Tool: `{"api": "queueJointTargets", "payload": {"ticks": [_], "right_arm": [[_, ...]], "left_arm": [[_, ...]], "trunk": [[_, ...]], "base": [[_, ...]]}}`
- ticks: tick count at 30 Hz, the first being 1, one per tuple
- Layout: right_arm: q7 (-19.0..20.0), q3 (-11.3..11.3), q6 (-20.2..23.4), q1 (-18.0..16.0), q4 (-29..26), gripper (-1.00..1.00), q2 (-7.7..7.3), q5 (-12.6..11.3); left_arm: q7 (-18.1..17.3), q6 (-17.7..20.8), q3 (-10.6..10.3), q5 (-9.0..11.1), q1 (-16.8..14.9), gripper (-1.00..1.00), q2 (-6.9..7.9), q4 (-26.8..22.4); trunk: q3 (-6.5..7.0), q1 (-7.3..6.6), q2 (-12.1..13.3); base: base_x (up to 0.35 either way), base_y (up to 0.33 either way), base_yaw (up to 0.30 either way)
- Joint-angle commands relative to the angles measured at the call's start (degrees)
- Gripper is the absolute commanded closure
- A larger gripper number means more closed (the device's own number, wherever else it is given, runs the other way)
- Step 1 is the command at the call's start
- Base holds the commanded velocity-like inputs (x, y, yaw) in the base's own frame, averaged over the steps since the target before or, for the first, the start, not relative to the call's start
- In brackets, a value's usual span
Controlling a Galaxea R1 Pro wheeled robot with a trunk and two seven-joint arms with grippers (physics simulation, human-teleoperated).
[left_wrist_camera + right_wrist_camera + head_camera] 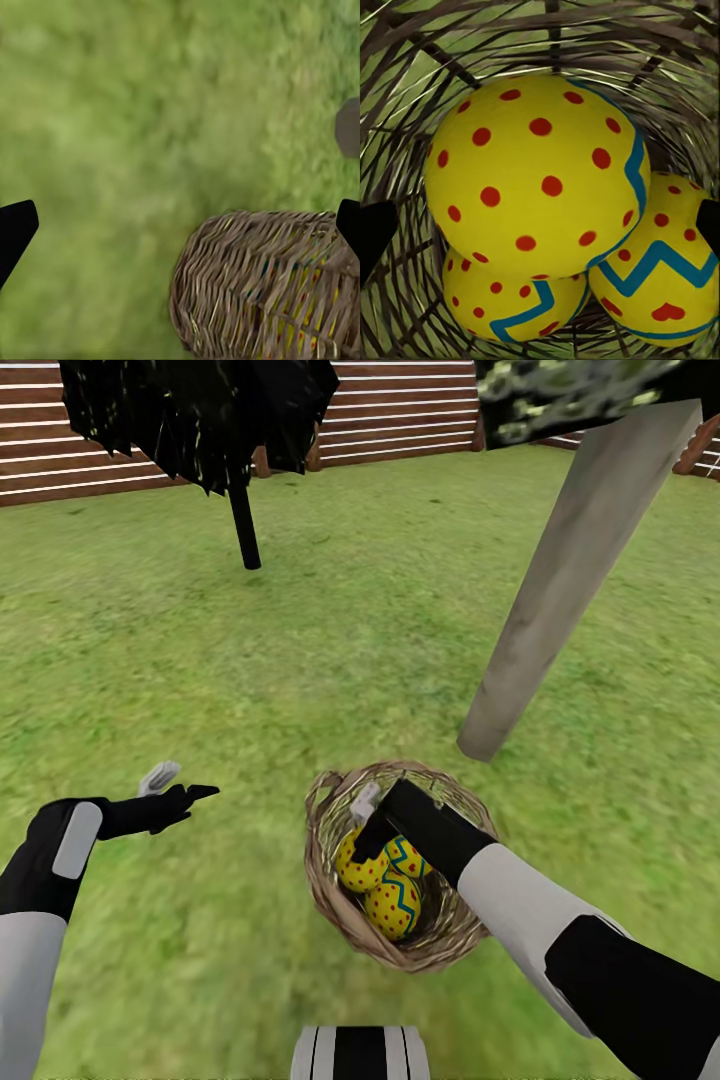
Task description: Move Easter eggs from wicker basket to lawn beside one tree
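Observation:
The wicker basket (335, 900) stands on the lawn (300, 660) just in front of me, with three yellow Easter eggs (393, 905) inside. My right gripper (366, 822) reaches down into the basket, open, its fingers just above the eggs. In the right wrist view the top egg (536, 176), covered in red dots, sits between the two black fingertips (375, 236), with two more eggs (660, 277) under it. My left gripper (178, 784) hovers open over the grass left of the basket (262, 285). The pale leaning tree trunk (570, 580) meets the grass right behind the basket.
A thin black-trunked tree (243, 525) with black foliage stands at the far left. A brown slat fence (400, 410) closes the back of the garden. My own base (360, 1053) shows at the bottom edge. Grass stretches wide on all sides.

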Motion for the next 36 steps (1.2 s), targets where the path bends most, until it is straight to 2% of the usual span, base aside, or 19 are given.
{"api": "queueJointTargets", "payload": {"ticks": [1, 6, 12, 15, 24, 27, 31, 36], "right_arm": [[0.37, 0.04, 0.07, -0.04, -0.19, -1.0, 0.01, 1.07], [0.14, -0.05, 0.01, -0.04, -0.46, -1.0, 0.08, 1.89], [-0.84, -0.04, -0.11, -0.04, -0.52, -1.0, 0.22, 2.07], [-1.34, -0.07, -1.14, -0.04, -0.54, -1.0, 0.26, 2.07], [-1.6, -0.15, -3.3, -0.04, -1.71, -1.0, 0.19, 2.0], [-2.63, -0.27, -3.51, -0.04, -2.82, -1.0, 0.18, 1.96], [-4.92, -0.26, -3.6, 0.0, -3.25, -1.0, 0.25, 1.87], [-5.38, -0.25, -3.44, 0.04, -2.7, -1.0, 0.34, 1.37]], "left_arm": [[-0.58, 0.24, 0.11, -0.52, -0.04, -1.0, -0.04, -0.02], [-0.59, 0.24, 0.08, -0.52, -0.04, -1.0, -0.09, -0.04], [-0.59, 0.24, 0.07, -0.52, -0.04, -1.0, -0.07, -0.05], [-0.6, 0.24, 0.07, -0.52, -0.04, -1.0, -0.07, -0.05], [-0.61, 0.24, 0.07, -0.45, 0.03, -1.0, -0.07, -1.5], [-0.62, 0.24, 0.07, -0.43, 0.05, -1.0, -0.07, -1.66], [-0.62, 0.24, 0.07, -0.44, 0.05, -1.0, -0.07, -1.71], [-0.62, 0.24, 0.07, -0.43, 0.05, -1.0, -0.07, -1.72]], "trunk": [[-0.04, -0.01, -0.02], [-1.15, 0.12, -0.08], [-1.37, 0.14, -0.1], [-2.04, 0.22, -0.14], [-2.7, 0.3, -0.18], [-3.36, 0.38, -0.22], [-3.59, 0.4, -0.23], [-4.25, 0.48, -0.27]], "base": [[0.0, 0.0, 0.0], [0.0, 0.0, 0.0], [0.0, 0.0, 0.0], [0.0, 0.0, 0.0], [0.0, 0.0, 0.0], [0.0, 0.0, 0.0], [0.0, 0.0, 0.0], [0.0, 0.0, 0.0]]}}
